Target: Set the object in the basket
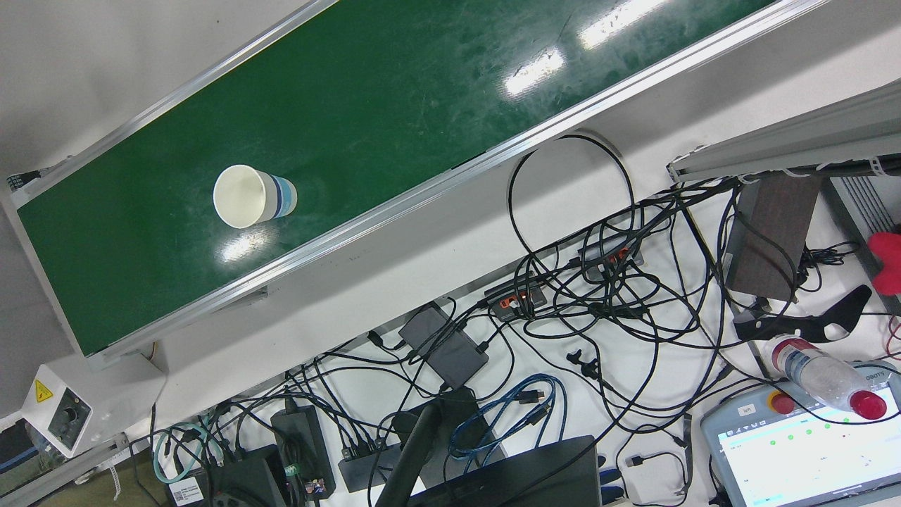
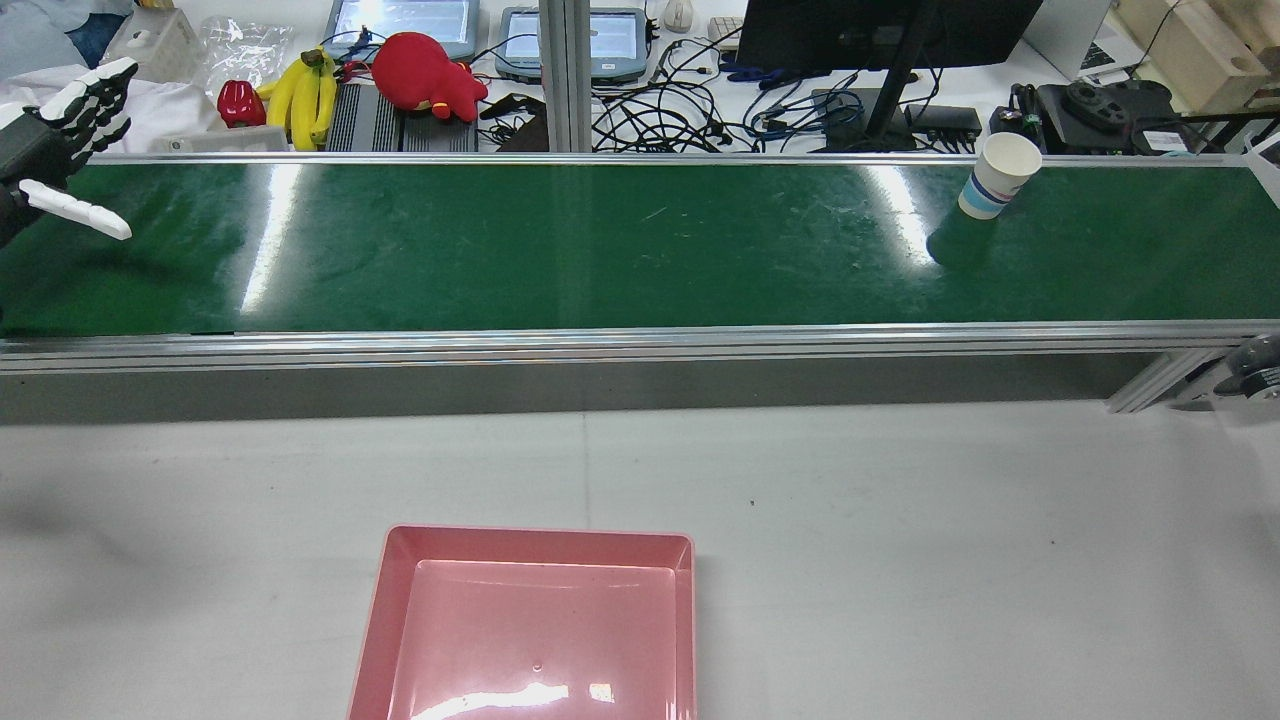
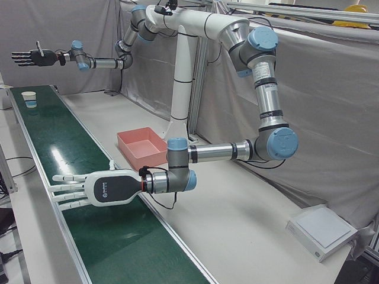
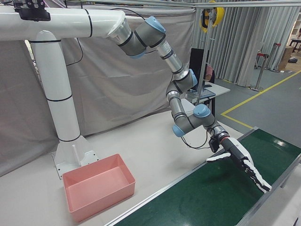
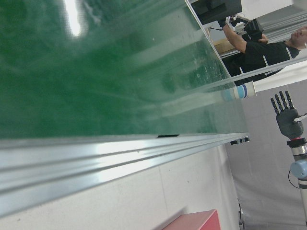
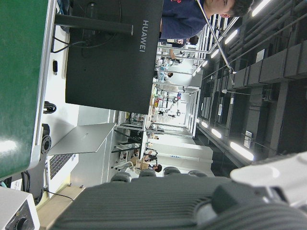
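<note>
A white paper cup [image 2: 998, 175] with blue bands stands upright near the right end of the green belt [image 2: 600, 250]; it also shows in the front view [image 1: 252, 196] and far off in the left-front view [image 3: 28, 99]. The empty pink basket [image 2: 530, 620] sits on the grey table in front of the belt. My left hand [image 2: 60, 150] hovers flat and open over the belt's left end [image 3: 89, 188], far from the cup. My right hand [image 3: 32, 57] is raised high above the cup's end of the belt, its fingers spread and holding nothing [image 5: 287, 112].
Behind the belt lies a cluttered desk with bananas [image 2: 300, 95], a red plush toy [image 2: 430, 75], a monitor [image 2: 880, 30] and tangled cables [image 1: 598, 303]. A person [image 5: 259, 45] stands beyond the belt's far end. A white box [image 3: 323, 231] rests on the table's edge.
</note>
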You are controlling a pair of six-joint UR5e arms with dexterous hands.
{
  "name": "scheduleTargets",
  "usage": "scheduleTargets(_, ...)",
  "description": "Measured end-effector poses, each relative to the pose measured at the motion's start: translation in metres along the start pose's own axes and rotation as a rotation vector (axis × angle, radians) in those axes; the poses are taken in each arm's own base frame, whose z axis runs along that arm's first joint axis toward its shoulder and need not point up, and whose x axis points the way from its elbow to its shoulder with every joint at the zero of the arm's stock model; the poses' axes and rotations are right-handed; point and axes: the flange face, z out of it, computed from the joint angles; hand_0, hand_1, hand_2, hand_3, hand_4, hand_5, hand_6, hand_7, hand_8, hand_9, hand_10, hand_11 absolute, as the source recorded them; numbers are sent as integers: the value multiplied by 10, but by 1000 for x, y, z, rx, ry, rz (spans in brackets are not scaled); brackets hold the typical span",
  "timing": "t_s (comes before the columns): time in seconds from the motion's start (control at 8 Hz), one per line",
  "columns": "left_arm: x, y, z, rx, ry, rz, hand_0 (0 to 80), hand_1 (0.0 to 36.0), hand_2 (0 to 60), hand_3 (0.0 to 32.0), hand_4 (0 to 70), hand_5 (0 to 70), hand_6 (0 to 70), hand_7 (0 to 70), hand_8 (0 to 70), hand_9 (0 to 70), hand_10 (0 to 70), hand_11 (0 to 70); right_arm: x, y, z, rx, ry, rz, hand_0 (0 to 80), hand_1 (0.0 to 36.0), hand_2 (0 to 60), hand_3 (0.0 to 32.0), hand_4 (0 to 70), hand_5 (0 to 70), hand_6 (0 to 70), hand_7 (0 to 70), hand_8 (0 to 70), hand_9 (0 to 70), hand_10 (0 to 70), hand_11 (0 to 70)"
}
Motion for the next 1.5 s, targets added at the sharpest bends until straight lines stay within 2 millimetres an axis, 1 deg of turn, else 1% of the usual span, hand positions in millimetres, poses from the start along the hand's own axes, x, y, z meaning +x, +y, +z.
scheduleTargets(0.25,0,-2,-2,16,-25,7,539,88,0,30,0,140,0,0,0,0,22,50,0,0,0,0,0,0,0,0,0,0,0,0,0,0,0,0,0,0)
scheduleTargets(0.38,0,-3,-3,22,-50,8,544,94,0,36,0,136,0,0,0,0,19,46,0,0,0,-1,0,0,0,0,0,0,0,0,0,0,0,0,0,0)
scheduleTargets(0.62,1,-2,-3,28,-77,-3,543,95,0,22,6,149,0,0,0,0,20,48,0,1,0,-1,0,0,0,0,0,0,0,0,0,0,0,0,0,0)
scheduleTargets(1.12,18,-6,-3,43,-56,-72,539,94,0,16,8,154,2,0,0,0,24,53,0,1,0,-1,0,0,0,0,0,0,0,0,0,0,0,0,0,0)
scheduleTargets(1.25,20,-6,-1,42,-52,-82,533,88,0,16,6,150,2,0,0,0,26,56,0,1,0,-1,0,0,0,0,0,0,0,0,0,0,0,0,0,0)
scheduleTargets(1.38,19,-6,-1,43,-52,-84,536,91,0,22,1,153,0,0,0,0,25,54,0,1,0,-1,0,0,0,0,0,0,0,0,0,0,0,0,0,0)
scheduleTargets(1.5,16,-9,-2,45,-54,-82,536,91,0,34,0,148,0,0,0,0,23,52,0,1,0,-1,0,0,0,0,0,0,0,0,0,0,0,0,0,0)
